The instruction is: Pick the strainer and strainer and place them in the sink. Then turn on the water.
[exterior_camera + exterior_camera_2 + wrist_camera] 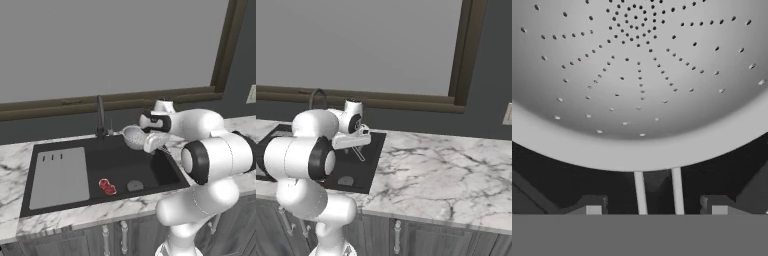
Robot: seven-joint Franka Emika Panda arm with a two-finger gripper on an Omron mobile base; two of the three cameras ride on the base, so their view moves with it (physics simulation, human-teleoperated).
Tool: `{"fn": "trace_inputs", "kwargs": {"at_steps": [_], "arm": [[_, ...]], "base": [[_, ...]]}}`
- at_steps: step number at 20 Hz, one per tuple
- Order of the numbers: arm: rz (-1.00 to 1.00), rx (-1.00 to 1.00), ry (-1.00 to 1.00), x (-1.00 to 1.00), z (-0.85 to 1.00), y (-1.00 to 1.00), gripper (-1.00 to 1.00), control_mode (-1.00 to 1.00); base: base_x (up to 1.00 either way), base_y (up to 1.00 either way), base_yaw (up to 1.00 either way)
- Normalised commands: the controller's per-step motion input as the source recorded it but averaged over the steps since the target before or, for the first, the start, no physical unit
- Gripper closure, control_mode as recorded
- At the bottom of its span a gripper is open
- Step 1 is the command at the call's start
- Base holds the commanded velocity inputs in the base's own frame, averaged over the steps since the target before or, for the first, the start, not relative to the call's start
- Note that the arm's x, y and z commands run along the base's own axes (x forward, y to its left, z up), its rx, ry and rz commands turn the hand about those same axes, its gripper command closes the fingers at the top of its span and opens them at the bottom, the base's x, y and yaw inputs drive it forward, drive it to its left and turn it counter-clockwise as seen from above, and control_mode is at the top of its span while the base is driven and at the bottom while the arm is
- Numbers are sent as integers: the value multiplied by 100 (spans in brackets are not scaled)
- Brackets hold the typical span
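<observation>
Silver strainer (pixel 134 136) over sink (pixel 160 172) | end effector (pixel 654 207) clamped on its wire handle

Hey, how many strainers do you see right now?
1: a round silver perforated strainer with a thin wire handle, held in the hand above the right side of the black rectangular sink. No second one is hidden behind the arm.

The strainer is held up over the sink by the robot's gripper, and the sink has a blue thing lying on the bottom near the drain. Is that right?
Not quite: the thing on the sink floor is red, not blue, as the left base view shows. It lies beside the round grey drain. The rest holds: the strainer hangs over the basin, its wire handle in the gripper.
</observation>
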Motion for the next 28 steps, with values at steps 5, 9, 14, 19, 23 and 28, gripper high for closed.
{"fn": "trace_inputs", "kwargs": {"at_steps": [5, 9, 14, 19, 23, 28], "arm": [[15, 0, 4, 33, -52, 27, 100, -100], [12, 0, 0, 32, -53, 11, 100, -100], [11, 0, 0, 29, -60, 16, 100, -100], [9, 0, -1, 21, -46, 13, 100, -100], [3, -3, -7, 26, -43, 15, 100, -100], [0, -5, -12, 37, -26, 13, 100, -100]], "base": [[0, 0, 0], [0, 0, 0], [0, 0, 0], [0, 0, 0], [0, 0, 0], [0, 0, 0]]}}
